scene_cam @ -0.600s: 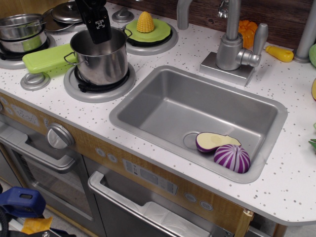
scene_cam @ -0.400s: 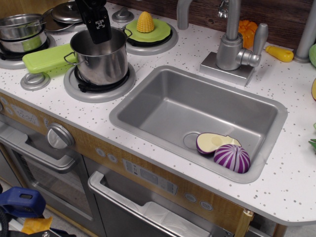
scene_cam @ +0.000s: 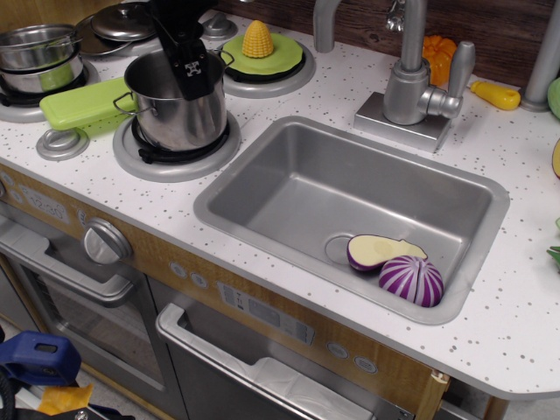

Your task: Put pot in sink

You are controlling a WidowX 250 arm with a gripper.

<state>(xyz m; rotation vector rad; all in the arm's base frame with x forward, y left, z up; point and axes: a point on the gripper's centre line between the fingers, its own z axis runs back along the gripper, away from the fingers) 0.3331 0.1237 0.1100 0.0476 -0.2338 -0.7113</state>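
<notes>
The shiny steel pot (scene_cam: 179, 118) stands upright on the front burner, left of the sink, with a wire loop handle showing on each side. The grey sink (scene_cam: 289, 188) is set in the white speckled counter at the centre. My black gripper (scene_cam: 196, 77) reaches down from above over the pot's opening, near its front right rim. Its tips are low at the rim or just inside it. The two fingers read as one dark block, so I cannot tell whether they are open or shut on the rim.
A halved eggplant (scene_cam: 381, 251) and a purple striped vegetable (scene_cam: 411, 280) lie in the sink's front right corner by the drain. The faucet (scene_cam: 409, 83) stands behind the sink. A green block (scene_cam: 83, 103), stacked steel pots (scene_cam: 39, 57) and a corn cob (scene_cam: 257, 39) flank the pot.
My gripper has moved a little to the right and down, from over the middle of the pot's opening to its front right rim. The pot has not moved.
</notes>
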